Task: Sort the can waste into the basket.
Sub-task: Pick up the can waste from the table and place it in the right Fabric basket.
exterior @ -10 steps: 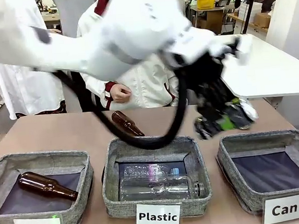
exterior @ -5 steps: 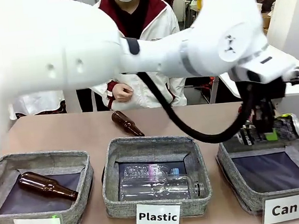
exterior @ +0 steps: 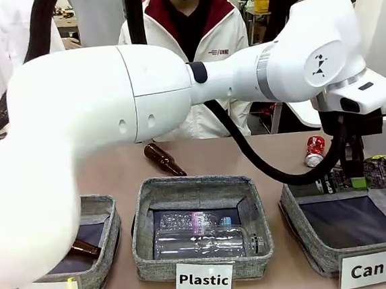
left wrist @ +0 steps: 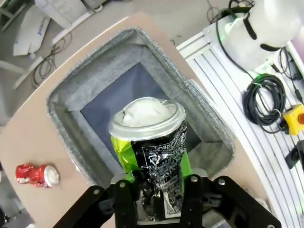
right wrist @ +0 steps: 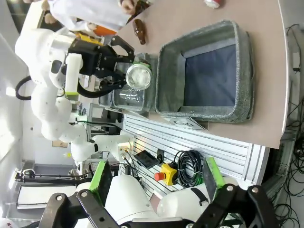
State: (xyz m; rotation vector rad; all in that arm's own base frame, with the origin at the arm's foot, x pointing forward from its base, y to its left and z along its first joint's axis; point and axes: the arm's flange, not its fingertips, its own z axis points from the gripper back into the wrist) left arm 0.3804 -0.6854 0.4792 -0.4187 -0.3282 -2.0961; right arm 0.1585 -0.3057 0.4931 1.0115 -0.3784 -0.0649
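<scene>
The dark can (left wrist: 149,137) sits between the fingers (left wrist: 126,194) of the left gripper (left wrist: 158,185) over the basket (left wrist: 95,80), though I cannot tell whether it is gripped; the right gripper (right wrist: 156,178) gapes wide.

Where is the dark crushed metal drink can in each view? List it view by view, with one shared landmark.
Front view: dark crushed metal drink can at right, between the left gripper's fingers, by the far rim of the square grey fabric basket.
Left wrist view: centre, over the basket.
Right wrist view: upper middle, left of the basket.
Shared landmark: that basket.
</scene>
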